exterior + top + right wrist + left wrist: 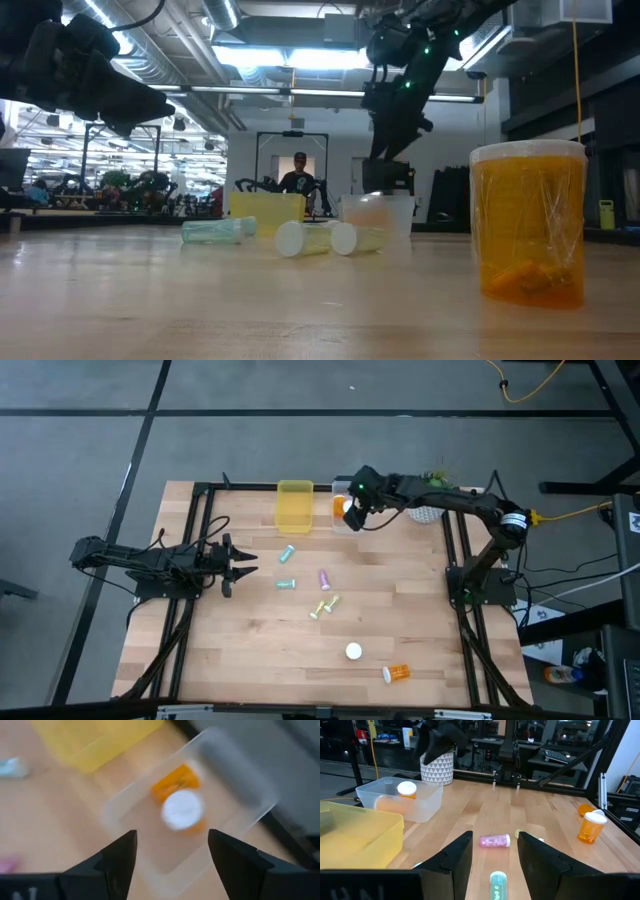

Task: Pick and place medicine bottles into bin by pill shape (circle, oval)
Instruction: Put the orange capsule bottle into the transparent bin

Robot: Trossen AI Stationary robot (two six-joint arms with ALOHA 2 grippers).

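My right gripper (351, 512) hangs open and empty over the clear bin (150, 820), which holds two orange bottles: one with its white cap (182, 810) up and one lying beside it (175, 779). My left gripper (240, 563) is open and empty at the table's left, pointing toward the loose bottles. Two teal bottles (287, 553) (286, 583), a purple bottle (325, 578) and two yellow-green bottles (322, 607) lie on their sides mid-table. An orange bottle (353, 651) stands upright near the front, and another (397, 673) lies beside it.
The yellow bin (294, 506) stands at the far edge, left of the clear bin. A white-potted plant (430, 510) sits behind my right arm at the far right. A person (299, 175) shows in the room beyond the table. Bare wood lies at the near left.
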